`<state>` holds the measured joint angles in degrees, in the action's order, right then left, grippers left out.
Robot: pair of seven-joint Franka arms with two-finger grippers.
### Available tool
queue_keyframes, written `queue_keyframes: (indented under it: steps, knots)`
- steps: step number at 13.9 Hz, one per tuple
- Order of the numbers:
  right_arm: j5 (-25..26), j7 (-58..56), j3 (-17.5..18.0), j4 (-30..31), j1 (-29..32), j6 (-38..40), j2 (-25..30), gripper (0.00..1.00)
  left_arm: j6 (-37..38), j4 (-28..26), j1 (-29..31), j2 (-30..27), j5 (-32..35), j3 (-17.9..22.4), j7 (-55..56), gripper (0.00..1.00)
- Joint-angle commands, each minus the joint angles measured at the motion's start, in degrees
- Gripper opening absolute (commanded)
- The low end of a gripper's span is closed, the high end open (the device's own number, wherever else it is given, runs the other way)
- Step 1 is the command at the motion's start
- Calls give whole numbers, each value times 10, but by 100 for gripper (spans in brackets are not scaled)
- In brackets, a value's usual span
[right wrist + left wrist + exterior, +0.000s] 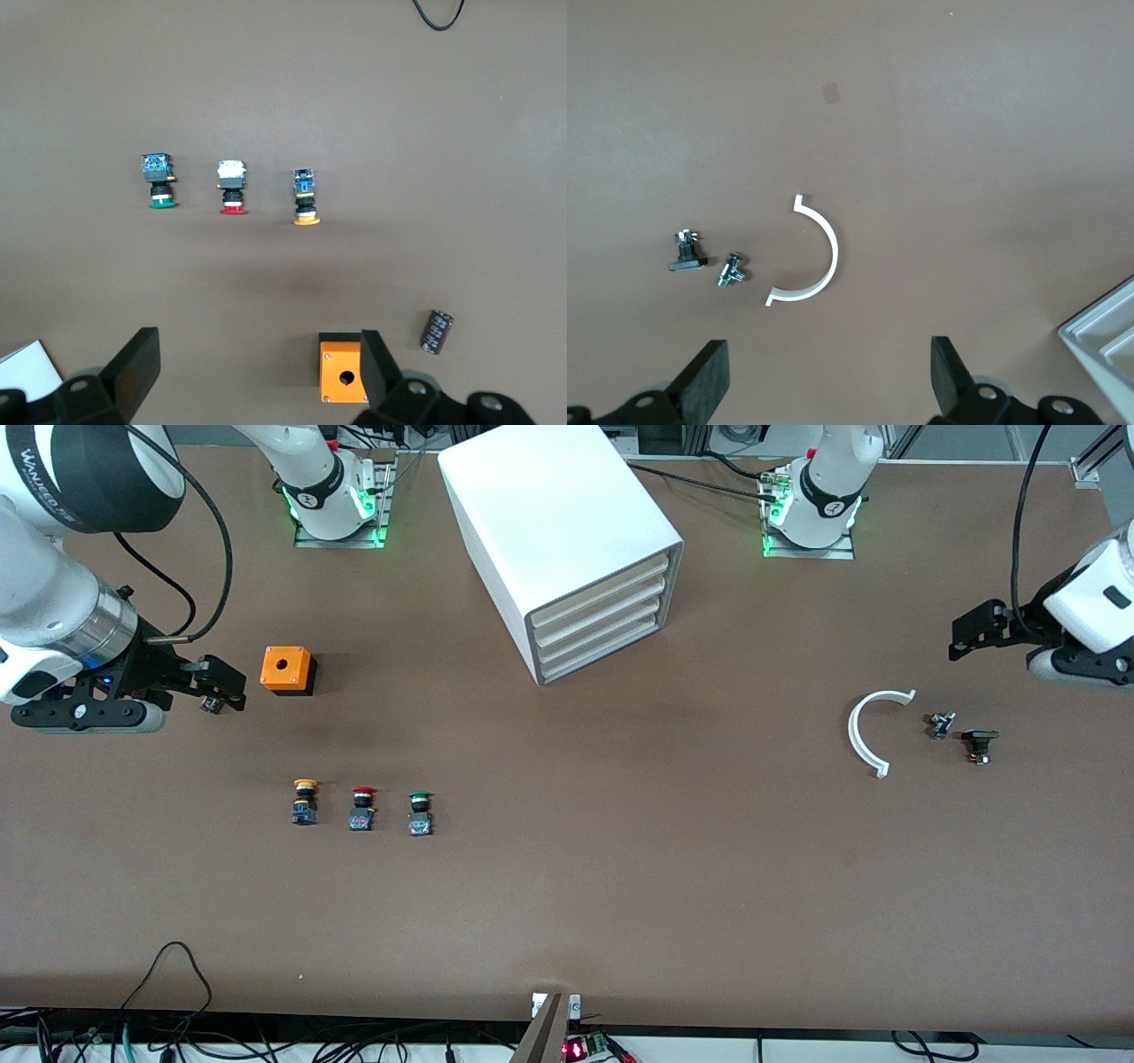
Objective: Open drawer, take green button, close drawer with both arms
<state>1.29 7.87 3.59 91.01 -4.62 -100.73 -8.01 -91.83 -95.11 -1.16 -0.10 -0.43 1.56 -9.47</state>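
Drawer (599,640): sitting shut in the white cabinet (549,522), by the table's top edge.
Green button (420,813): lying on the table beside the red button (362,808).
Left gripper (974,631): hanging by its end edge, fingers apart, holding nothing.
Right gripper (217,684): hanging beside the orange box (287,670), fingers apart, holding nothing.

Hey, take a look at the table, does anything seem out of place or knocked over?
Nothing is spilled or broken. Mildly odd: the green button lies on its side on the open table in a row with the yellow button and red button, not in a drawer, and all four drawers of the cabinet are shut.
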Motion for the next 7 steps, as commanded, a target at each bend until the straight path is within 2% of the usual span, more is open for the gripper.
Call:
queue_keyframes:
  steps: [1, 3, 7]
  knots:
    - [3, -24, 8, 7, 8, 1, 9, 100, -16, -9, -9, 4, 18, 7, -16, 100]
    - [4, -44, 9, 22, 8, 4, 44, 100, -13, 2, -16, 6, 18, 2, 24, 100]
    - [2, -45, 8, 46, 8, 33, 110, 100, -13, 3, -16, 6, 17, 2, 28, 100]
